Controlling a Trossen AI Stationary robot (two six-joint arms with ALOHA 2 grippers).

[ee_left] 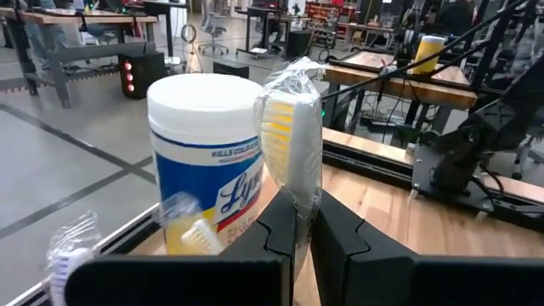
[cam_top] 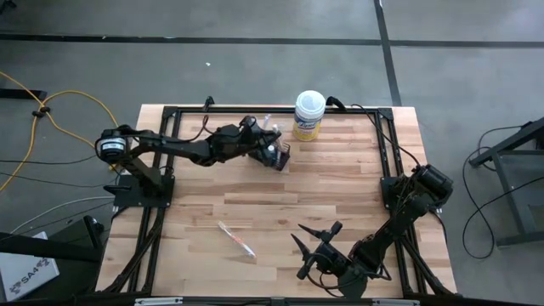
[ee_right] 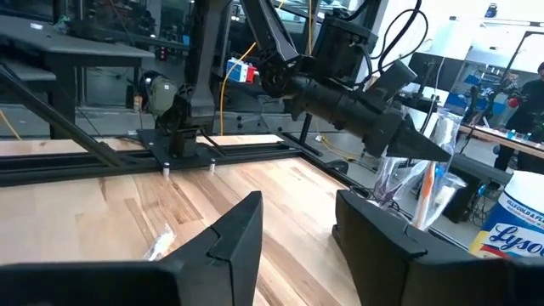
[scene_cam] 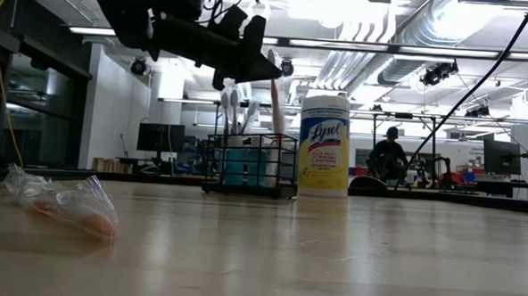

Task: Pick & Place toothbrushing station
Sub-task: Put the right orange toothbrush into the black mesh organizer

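The black wire-mesh basket (scene_cam: 250, 170) stands on the table at the far middle, with several toothbrushes (scene_cam: 234, 111) upright in it and teal tubes (scene_cam: 245, 165) inside. My left gripper (scene_cam: 265, 75) hovers level just above it, shut on a plastic-wrapped toothbrush (ee_left: 291, 144) with yellow bristles. Another wrapped toothbrush (cam_top: 236, 240) lies flat on the table near the front. My right gripper (cam_top: 299, 255) stands open near the front edge, to the right of that brush, with nothing between its fingers (ee_right: 246, 225). My left gripper pinches the wrapped toothbrush between its two fingers just below the brush head (ee_left: 297, 200), through the plastic wrap. The fingers come level from the table's left and lie across the brush. The brush stands upright, head above the fingers, its orange handle (scene_cam: 273, 122) reaching down into the basket.
A white-lidded, yellow-labelled wipes canister (cam_top: 308, 115) stands right beside the basket, toward the far right. The black frame rails (cam_top: 382, 144) run along the table's edges. Bare wood lies in the table's middle (cam_top: 323, 187).
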